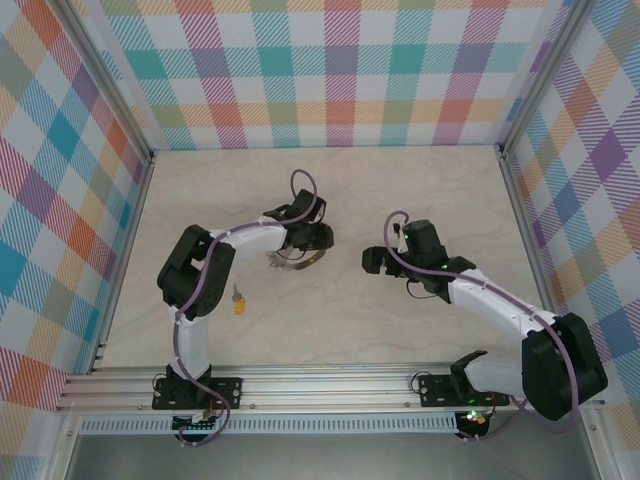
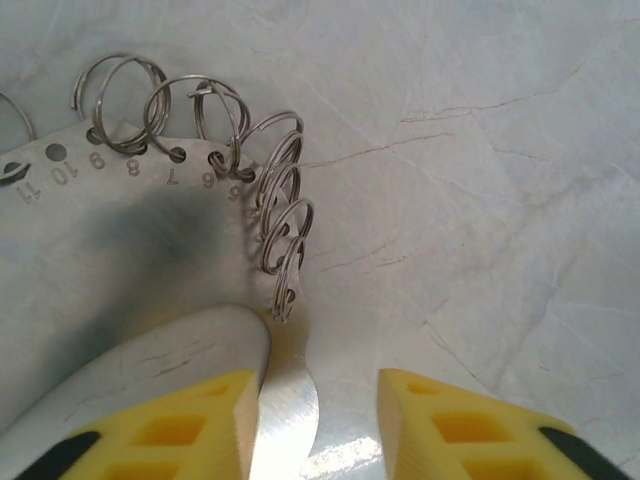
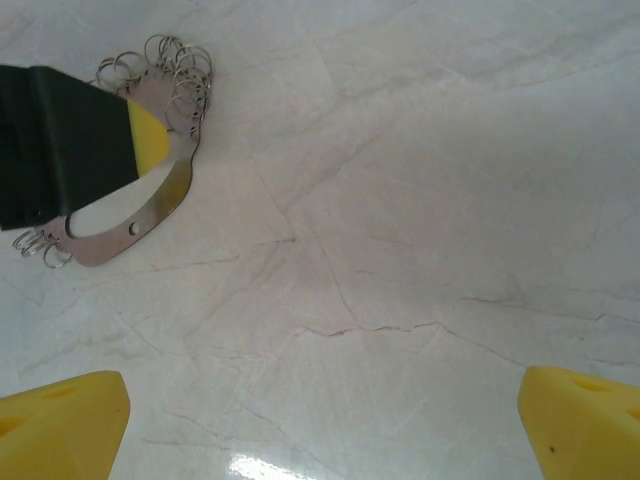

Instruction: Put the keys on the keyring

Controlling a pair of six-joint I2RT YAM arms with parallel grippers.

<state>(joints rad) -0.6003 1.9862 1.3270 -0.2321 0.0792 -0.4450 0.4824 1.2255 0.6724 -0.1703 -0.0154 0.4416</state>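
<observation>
The keyring point(image 1: 293, 263) is a curved silvery band with numbered holes that carry several small wire rings point(image 2: 283, 215), and it lies flat on the table. My left gripper point(image 1: 306, 240) is down over it and straddles the band point(image 2: 285, 405). The band lies against one yellow finger point(image 2: 200, 425), and a gap separates it from the other finger. In the left wrist view the left gripper point(image 2: 318, 425) is partly open. The key point(image 1: 239, 302), with its yellow-orange head, lies on the table near the left arm's elbow. My right gripper point(image 1: 375, 260) hovers wide open to the right of the keyring point(image 3: 150, 215), with nothing between its fingers.
The pale marble-look tabletop point(image 1: 330, 320) is walled by checked panels at the back and sides. An aluminium rail point(image 1: 320, 385) runs along the near edge by the arm bases. The left arm's elbow point(image 1: 190, 275) stands close to the key.
</observation>
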